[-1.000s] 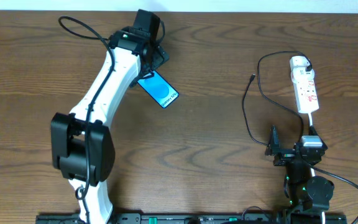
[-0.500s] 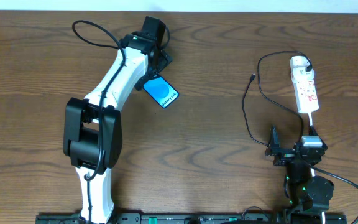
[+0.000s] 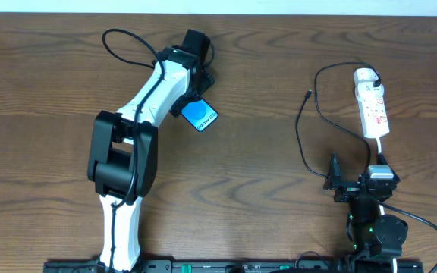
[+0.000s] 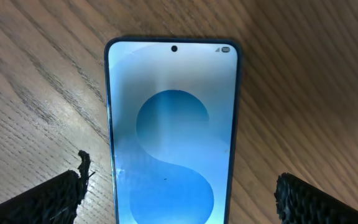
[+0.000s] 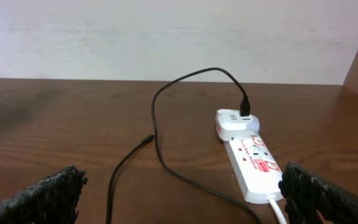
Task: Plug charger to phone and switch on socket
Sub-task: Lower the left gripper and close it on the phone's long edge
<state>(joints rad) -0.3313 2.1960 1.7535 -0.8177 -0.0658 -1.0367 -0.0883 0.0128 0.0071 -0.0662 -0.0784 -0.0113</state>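
Observation:
The phone (image 3: 202, 117), with its blue screen up, lies on the table at the upper left. It shows in the middle of the left wrist view (image 4: 173, 124). My left gripper (image 3: 191, 101) is over its upper-left end. Its fingers (image 4: 182, 182) are open, one on each side of the phone with a gap on both sides. The white socket strip (image 3: 373, 110) lies at the right, also in the right wrist view (image 5: 253, 163). The black charger cable (image 3: 302, 133) runs from a white adapter on the strip. Its plug tip (image 3: 309, 94) lies free on the table and also shows in the right wrist view (image 5: 148, 140). My right gripper (image 3: 356, 171) is open and empty near the front edge (image 5: 182, 193).
The wooden table (image 3: 264, 197) ends at a pale wall at the back (image 5: 166, 37). The socket's white cord (image 3: 380, 152) runs down toward the right arm's base. The left arm's black cable (image 3: 120, 38) loops above the back left.
The left arm has swung to the right and its gripper now covers more of the phone. The phone, the charger, the socket and the right arm have not moved.

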